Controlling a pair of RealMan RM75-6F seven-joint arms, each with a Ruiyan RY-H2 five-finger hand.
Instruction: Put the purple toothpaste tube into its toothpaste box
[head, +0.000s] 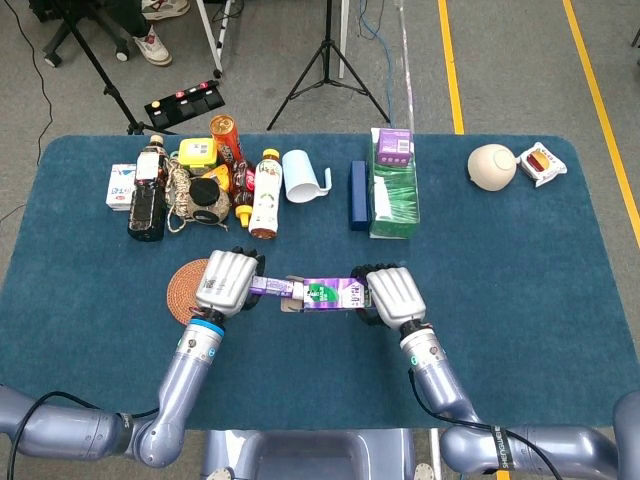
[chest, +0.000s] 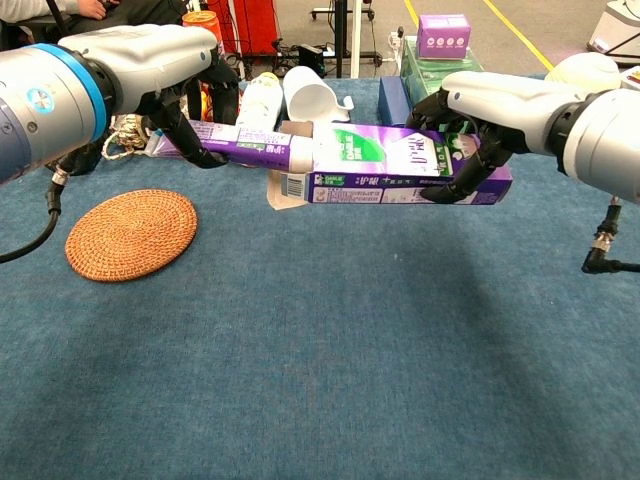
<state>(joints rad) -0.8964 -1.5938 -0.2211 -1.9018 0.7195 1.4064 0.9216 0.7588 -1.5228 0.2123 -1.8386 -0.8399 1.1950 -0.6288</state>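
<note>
Purple toothpaste tube (chest: 240, 146), gripped by the left hand (chest: 175, 75) above the table, has its cap end just inside the open left end of the toothpaste box (chest: 405, 170) that the right hand (chest: 490, 110) clasps, so I would keep both level and push straight.

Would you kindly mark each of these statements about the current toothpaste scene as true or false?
1. The left robot hand holds the purple toothpaste tube. True.
2. The right robot hand rests empty on the table. False: it holds the toothpaste box above the table.
3. The tube's cap end is at the box's open end. True.
4. The woven coaster lies inside the box. False: it lies on the blue table, below the left robot hand.
5. The box's flaps are sealed shut. False: one flap hangs open.
</note>
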